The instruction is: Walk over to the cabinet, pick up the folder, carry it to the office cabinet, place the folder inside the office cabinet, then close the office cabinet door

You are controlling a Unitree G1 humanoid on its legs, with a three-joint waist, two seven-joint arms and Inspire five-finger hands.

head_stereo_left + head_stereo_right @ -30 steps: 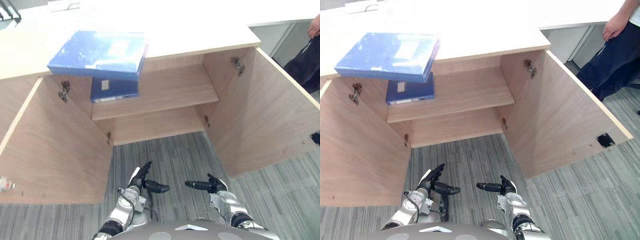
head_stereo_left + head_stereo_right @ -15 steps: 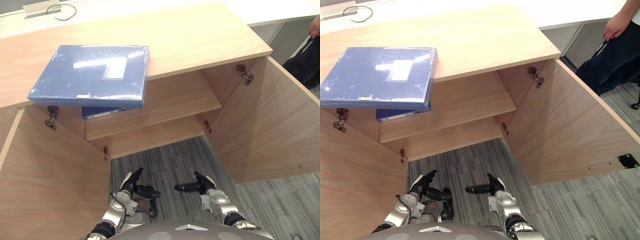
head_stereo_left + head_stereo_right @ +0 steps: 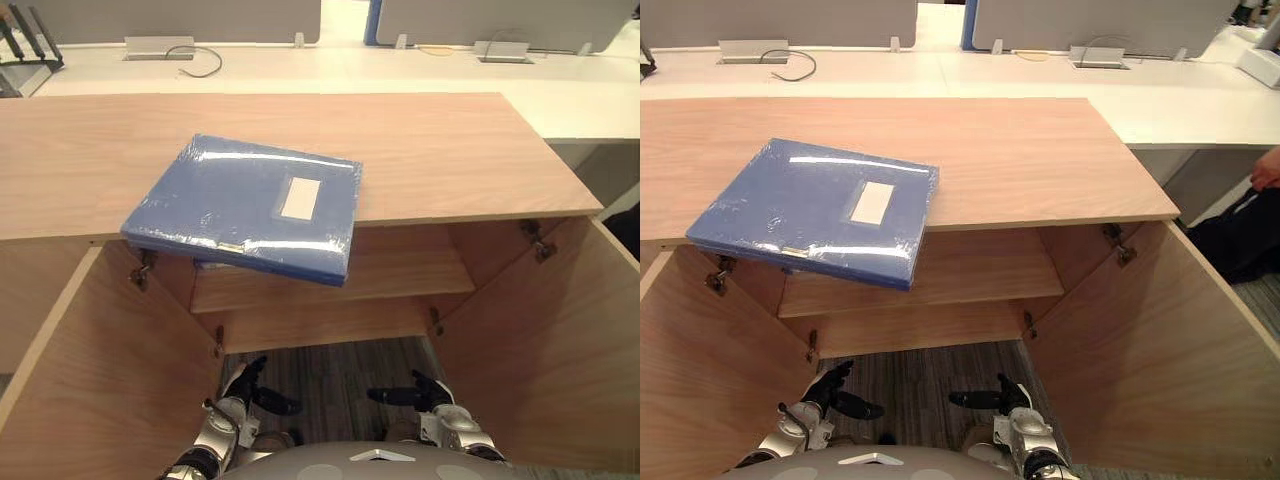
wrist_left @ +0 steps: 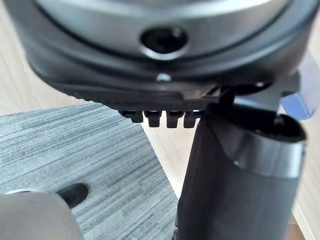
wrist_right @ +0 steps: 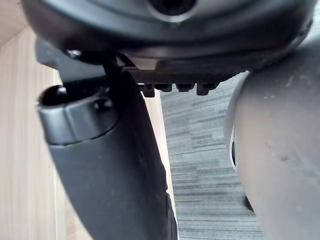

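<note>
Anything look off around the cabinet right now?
The blue folder lies skewed on the cabinet top, one corner overhanging the front edge above the shelf. Nothing else stands out.

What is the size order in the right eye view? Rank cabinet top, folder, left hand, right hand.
Largest: cabinet top.
Next: folder.
Smallest: left hand and right hand. These two look alike, so they stay unranked.

You have wood worktop (image 3: pixel 450 150) ahead: blue folder (image 3: pixel 250 205) lies flat on it, left of centre, near corner overhanging front edge above shelf (image 3: pixel 410 270). Grey carpet floor (image 3: pixel 330 365) below.
</note>
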